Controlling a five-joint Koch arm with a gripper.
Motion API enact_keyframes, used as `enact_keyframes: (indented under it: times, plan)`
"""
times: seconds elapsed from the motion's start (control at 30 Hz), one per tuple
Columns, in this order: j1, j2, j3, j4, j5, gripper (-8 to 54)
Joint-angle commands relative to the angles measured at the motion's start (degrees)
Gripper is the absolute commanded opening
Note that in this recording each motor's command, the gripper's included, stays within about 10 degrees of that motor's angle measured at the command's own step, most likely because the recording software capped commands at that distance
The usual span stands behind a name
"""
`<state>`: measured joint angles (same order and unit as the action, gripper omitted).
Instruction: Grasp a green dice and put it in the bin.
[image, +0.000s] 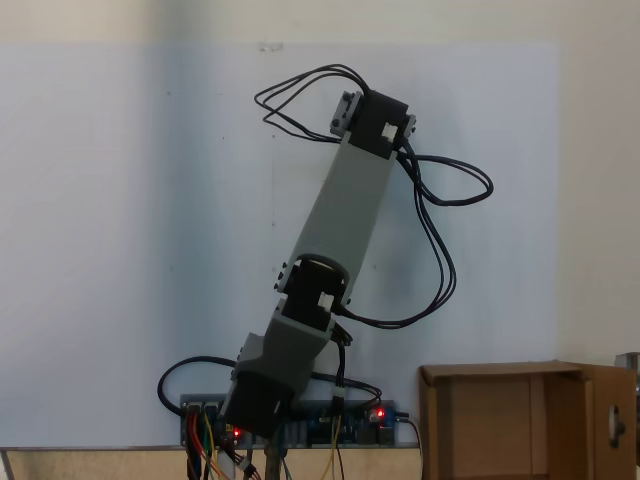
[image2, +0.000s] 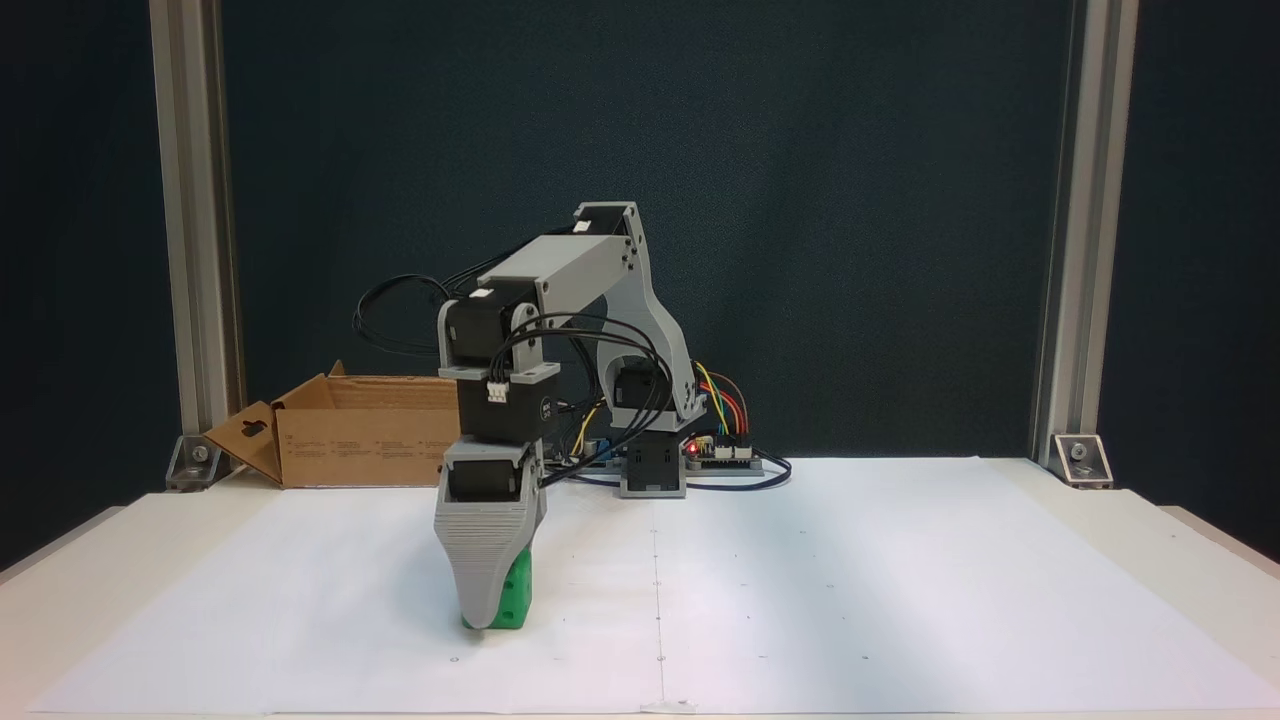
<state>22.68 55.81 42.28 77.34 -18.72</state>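
White paper sheet, jaws down over green dice, grip unclear, bin behind.

A grey gripper stands in front of the green dice, covering most of it; its jaws overlap, so their spacing cannot be read. The bin is cut off at the bottom edge in one view, and the arm hides its right end in the other.
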Motion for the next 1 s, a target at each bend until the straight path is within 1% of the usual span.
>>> enact_keyframes:
  times: [0.0, 0.3, 0.4, 0.53, 0.57, 0.6, 0.67, 0.7, 0.73, 0.97]
  plan:
    - [0.18, 0.53, -0.44, -2.11, -3.34, 38.8]
    - [0.18, 0.18, -0.44, -2.11, -3.34, 38.4]
    - [0.26, 0.18, -0.44, -2.11, -3.34, 32.3]
    - [0.26, 0.18, -0.44, -2.02, -3.34, 31.6]
    - [0.26, 0.18, -0.35, -2.02, -3.25, 28.4]
    - [0.26, 0.18, -0.35, -2.11, -3.34, 23.3]
    - [0.26, 0.18, -0.35, -2.29, -3.25, 16.5]
    - [0.26, 0.18, -0.35, -2.29, -3.25, 13.1]
    - [0.18, 0.18, -0.35, -2.29, -3.25, 11.5]
    - [-0.35, 1.05, -0.35, -1.23, -2.20, 11.5]
